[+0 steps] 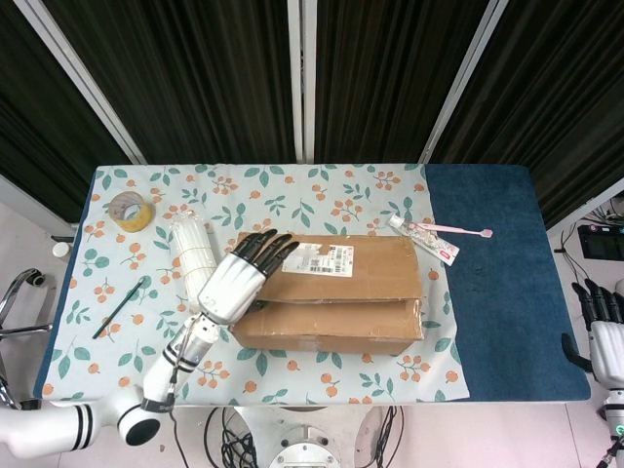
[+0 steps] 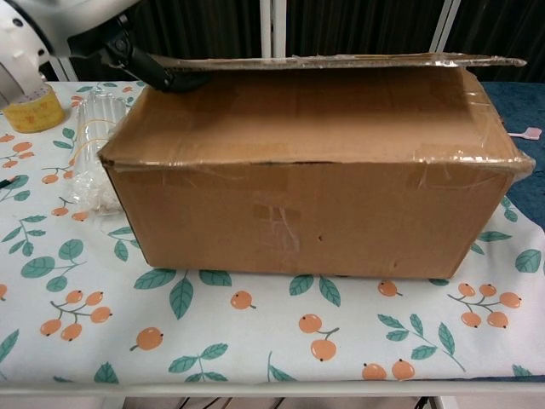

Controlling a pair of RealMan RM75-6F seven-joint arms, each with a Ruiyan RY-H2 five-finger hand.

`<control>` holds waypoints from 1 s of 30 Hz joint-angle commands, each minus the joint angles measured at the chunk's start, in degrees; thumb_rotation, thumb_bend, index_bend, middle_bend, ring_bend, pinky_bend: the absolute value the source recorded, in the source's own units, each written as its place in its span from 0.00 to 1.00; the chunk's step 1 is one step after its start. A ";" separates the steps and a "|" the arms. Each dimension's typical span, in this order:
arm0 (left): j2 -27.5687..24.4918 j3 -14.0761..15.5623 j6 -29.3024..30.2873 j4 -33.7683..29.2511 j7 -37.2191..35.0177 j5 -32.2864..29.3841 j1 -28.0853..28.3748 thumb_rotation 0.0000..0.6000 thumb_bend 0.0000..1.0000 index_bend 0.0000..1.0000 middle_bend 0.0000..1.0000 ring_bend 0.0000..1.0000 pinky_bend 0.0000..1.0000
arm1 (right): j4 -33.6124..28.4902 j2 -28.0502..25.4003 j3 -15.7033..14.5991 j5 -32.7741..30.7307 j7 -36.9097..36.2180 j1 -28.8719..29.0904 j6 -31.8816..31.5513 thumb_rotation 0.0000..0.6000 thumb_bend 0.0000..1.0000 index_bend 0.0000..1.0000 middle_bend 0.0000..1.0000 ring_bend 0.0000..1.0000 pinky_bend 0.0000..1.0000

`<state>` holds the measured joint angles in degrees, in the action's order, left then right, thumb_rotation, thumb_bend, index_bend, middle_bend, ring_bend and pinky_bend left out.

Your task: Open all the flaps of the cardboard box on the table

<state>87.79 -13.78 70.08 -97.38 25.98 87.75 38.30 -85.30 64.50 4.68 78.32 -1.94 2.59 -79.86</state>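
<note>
A brown cardboard box (image 1: pixel 336 327) lies lengthways in the middle of the table, with its long side facing me in the chest view (image 2: pixel 306 213). Its far top flap (image 2: pixel 341 61) is lifted a little, level above the box; the near flap (image 2: pixel 298 119) lies flat. My left hand (image 1: pixel 237 280) reaches in at the box's left end. Its black fingers (image 2: pixel 170 78) are stretched out over the lifted flap's left edge, touching it. My right hand (image 1: pixel 606 343) hangs beyond the table's right edge, far from the box, fingers apart and holding nothing.
A tape roll (image 1: pixel 130 211) sits at the back left. A clear bundle of plastic tubes (image 1: pixel 192 252) lies just left of the box, and a dark pen (image 1: pixel 122 307) lies further left. A toothbrush (image 1: pixel 426 239) and a toothpaste tube lie behind the box's right end. Blue cloth (image 1: pixel 507 283) covers the table's right part.
</note>
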 commanded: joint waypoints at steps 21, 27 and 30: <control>-0.18 -17.83 -18.91 20.88 0.72 -22.15 24.26 1.00 0.28 0.08 0.11 0.10 0.21 | -2.36 -0.93 0.45 0.08 0.49 0.49 0.06 1.00 0.33 0.00 0.00 0.00 0.00; -3.02 -16.24 -14.22 15.23 0.43 -24.02 21.17 1.00 0.27 0.08 0.11 0.10 0.21 | -2.05 -1.26 0.60 0.21 0.13 0.49 -0.22 1.00 0.34 0.00 0.00 0.00 0.00; -6.39 -14.83 -13.45 8.40 -1.20 -25.14 18.21 1.00 0.25 0.09 0.13 0.10 0.21 | -1.82 -1.15 0.58 0.16 0.04 0.68 0.14 1.00 0.34 0.00 0.00 0.00 0.00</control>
<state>84.69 -30.04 54.99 -82.46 26.51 64.07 59.68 -87.13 63.34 5.27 78.48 -1.89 3.26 -79.74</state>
